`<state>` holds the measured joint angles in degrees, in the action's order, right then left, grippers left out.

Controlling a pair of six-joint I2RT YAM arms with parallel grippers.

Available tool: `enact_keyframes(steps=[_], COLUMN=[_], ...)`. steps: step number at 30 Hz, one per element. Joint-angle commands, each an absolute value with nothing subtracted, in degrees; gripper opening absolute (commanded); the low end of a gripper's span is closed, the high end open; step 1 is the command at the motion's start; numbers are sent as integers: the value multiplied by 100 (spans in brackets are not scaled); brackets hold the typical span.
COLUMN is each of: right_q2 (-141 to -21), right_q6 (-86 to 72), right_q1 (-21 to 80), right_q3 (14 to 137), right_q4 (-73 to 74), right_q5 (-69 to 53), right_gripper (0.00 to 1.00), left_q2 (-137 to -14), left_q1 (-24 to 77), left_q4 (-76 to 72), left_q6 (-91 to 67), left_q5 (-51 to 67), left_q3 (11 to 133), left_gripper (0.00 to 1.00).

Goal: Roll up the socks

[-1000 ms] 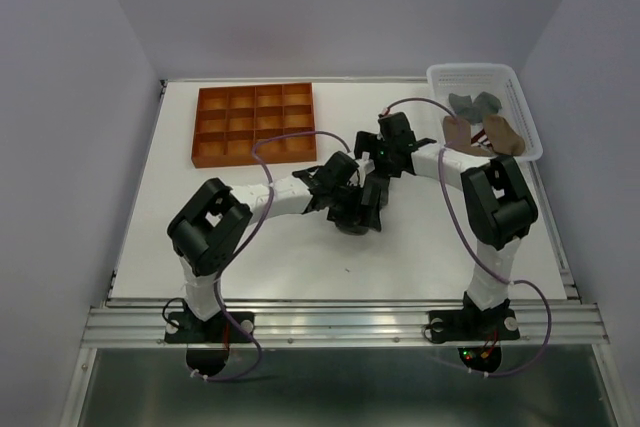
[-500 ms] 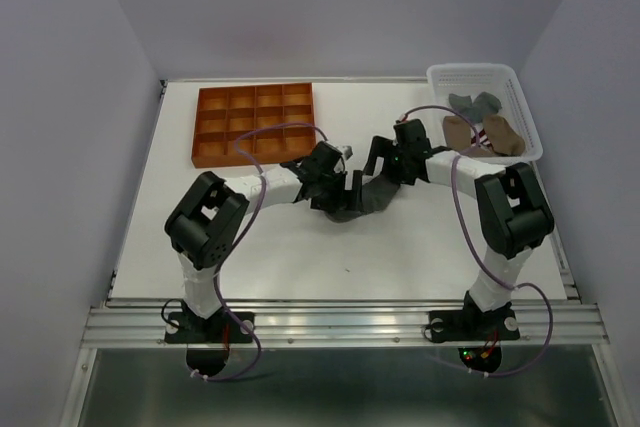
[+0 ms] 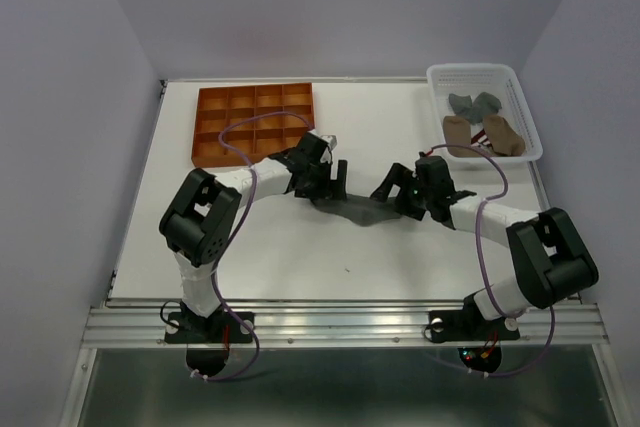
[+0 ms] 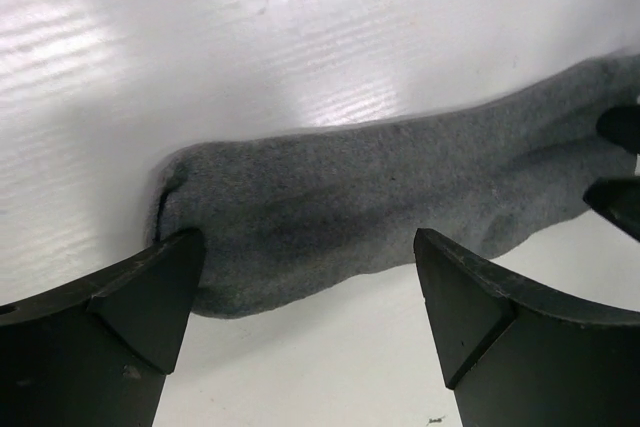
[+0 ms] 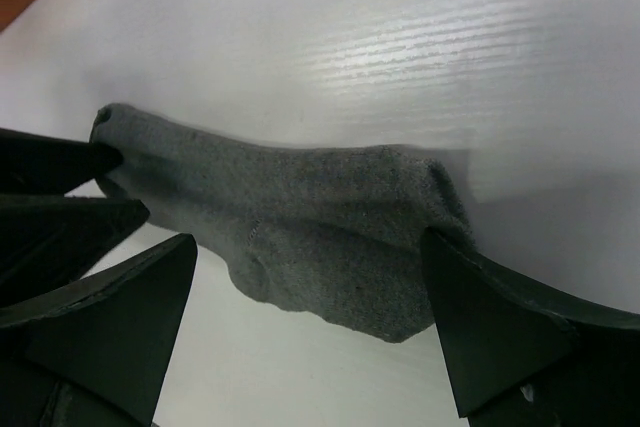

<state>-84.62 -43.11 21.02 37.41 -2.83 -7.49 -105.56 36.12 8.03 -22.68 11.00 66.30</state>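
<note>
Grey sock (image 3: 358,210) lies flat at centre frame, stretched between my grippers. My left gripper (image 3: 333,183) and right gripper (image 3: 393,193) stand at its ends, jaws spread, pinching nothing. To roll well, I should nip one end squarely and turn tightly. Other socks (image 3: 482,125) fill the basket (image 3: 480,69), upper right. The orange tray (image 3: 197,127), upper left, obstructs nothing.

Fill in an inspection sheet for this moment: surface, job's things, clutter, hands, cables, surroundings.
Surface: white table, no spills seen.
Job's things: grey sock stretched flat at centre; more socks, grey and tan, in the white basket far right.
Clutter: orange compartment tray far left.
Hands: left hand and right hand both open, one straddling each end of the sock.
Cables: purple cables loop off both arms, clear of the sock.
Surroundings: plain walls; metal rail at the near edge.
</note>
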Motion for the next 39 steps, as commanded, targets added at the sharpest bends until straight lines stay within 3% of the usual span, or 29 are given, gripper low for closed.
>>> enact_keyframes(steps=[1, 9, 22, 29, 39], right_q2=[-8218, -7577, -7163, -7725, -8112], right_q6=[-4422, -4105, -3147, -3129, -3208], right_q1=[2187, 2646, 2646, 2593, 2593], right_q3=[3306, 3260, 4481, 4773, 4352], right_q4=[-570, -431, 1459, 1328, 809], right_q5=[-1018, -388, 1441, 247, -466], right_gripper=[100, 100, 100, 100, 100], left_q2=[-10617, -11180, -9712, -9808, -10766], left_q1=[3411, 3393, 3550, 3867, 3876], left_q4=[1002, 1116, 1046, 431, 79], left_q6=[-1777, -1397, -2064, -2601, -2180], left_q5=[861, 1336, 1099, 1529, 1899], left_q3=[7161, 8129, 6954, 6179, 6732], left_gripper=[99, 99, 99, 99, 99])
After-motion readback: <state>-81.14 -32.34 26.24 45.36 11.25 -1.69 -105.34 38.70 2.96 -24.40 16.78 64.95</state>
